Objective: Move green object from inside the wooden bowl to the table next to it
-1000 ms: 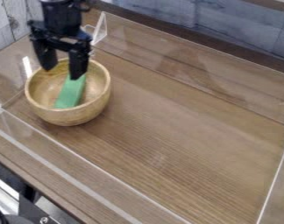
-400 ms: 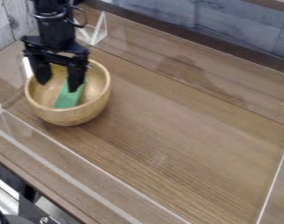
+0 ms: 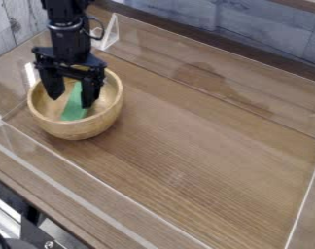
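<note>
The light-tan wooden bowl (image 3: 102, 119) stands at the left of the brown table (image 3: 212, 126). Inside it the bright green object (image 3: 76, 104) leans against the bowl's inner wall, its upper part hidden behind a finger. My black gripper (image 3: 68, 89) hangs over the bowl with its jaws open, the two fingers reaching down into the bowl on either side of the green object's upper end. I cannot tell whether the fingers touch it.
Low clear plastic walls (image 3: 147, 209) run around the table's edges. A grey brick-like wall (image 3: 251, 24) rises behind the table. Bare wood-grain surface stretches to the right of the bowl.
The gripper has shifted slightly and sunk lower into the bowl, its fingers now straddling the green object. The jaws stayed open.
</note>
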